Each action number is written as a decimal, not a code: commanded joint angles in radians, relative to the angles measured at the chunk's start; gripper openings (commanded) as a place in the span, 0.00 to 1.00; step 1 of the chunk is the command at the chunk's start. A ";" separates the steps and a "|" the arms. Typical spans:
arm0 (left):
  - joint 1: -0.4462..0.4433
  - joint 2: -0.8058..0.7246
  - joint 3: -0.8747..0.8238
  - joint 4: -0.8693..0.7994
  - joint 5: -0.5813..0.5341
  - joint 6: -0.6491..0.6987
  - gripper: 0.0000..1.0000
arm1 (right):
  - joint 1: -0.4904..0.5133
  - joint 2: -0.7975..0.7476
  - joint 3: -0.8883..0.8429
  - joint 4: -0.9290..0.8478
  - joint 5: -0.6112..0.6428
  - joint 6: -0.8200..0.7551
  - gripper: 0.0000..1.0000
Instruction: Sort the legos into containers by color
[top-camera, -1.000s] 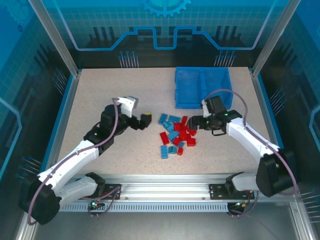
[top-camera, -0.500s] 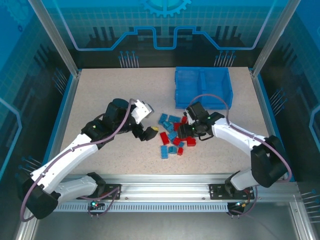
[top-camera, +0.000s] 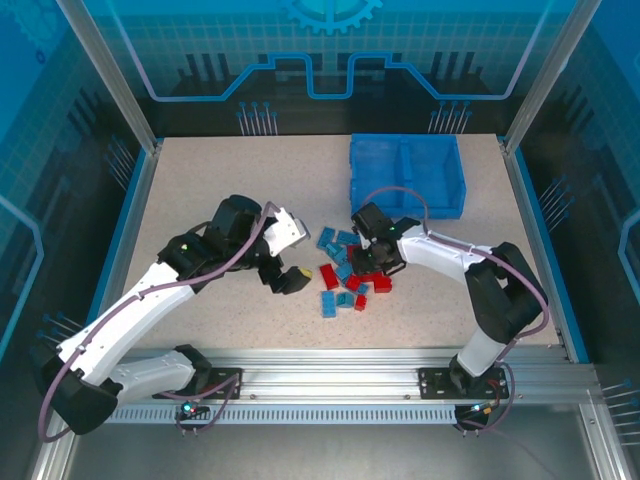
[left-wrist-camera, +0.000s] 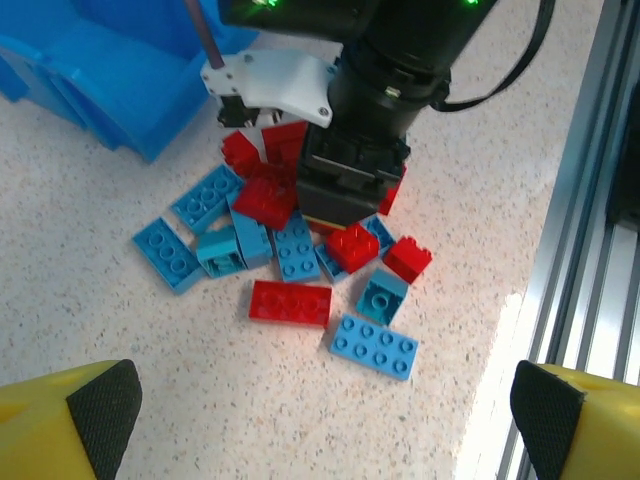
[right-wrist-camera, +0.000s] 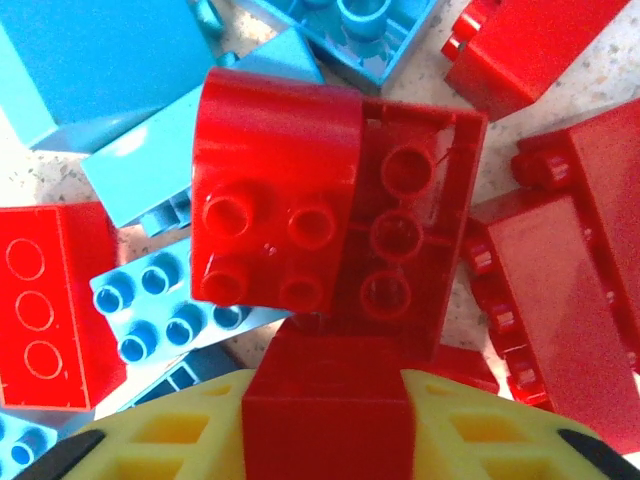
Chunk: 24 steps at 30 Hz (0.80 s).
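Red lego (right-wrist-camera: 325, 425) in right gripper (top-camera: 372, 264)

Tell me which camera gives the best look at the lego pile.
The left wrist view: the whole lego pile lies spread out, most bricks distinct, with the right hand over its middle. Top external shows it small and partly under the right arm. Right wrist shows a few bricks close up, a red lego gripped in that hand.
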 joint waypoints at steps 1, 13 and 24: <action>-0.007 -0.035 -0.005 -0.038 -0.009 0.054 0.99 | 0.017 -0.020 0.027 -0.039 0.060 0.000 0.29; -0.007 -0.155 -0.129 0.117 -0.133 0.032 0.99 | -0.303 -0.320 0.175 -0.008 0.183 -0.123 0.26; -0.008 -0.203 -0.159 0.110 -0.207 0.022 0.99 | -0.557 0.240 0.522 0.082 0.122 -0.106 0.26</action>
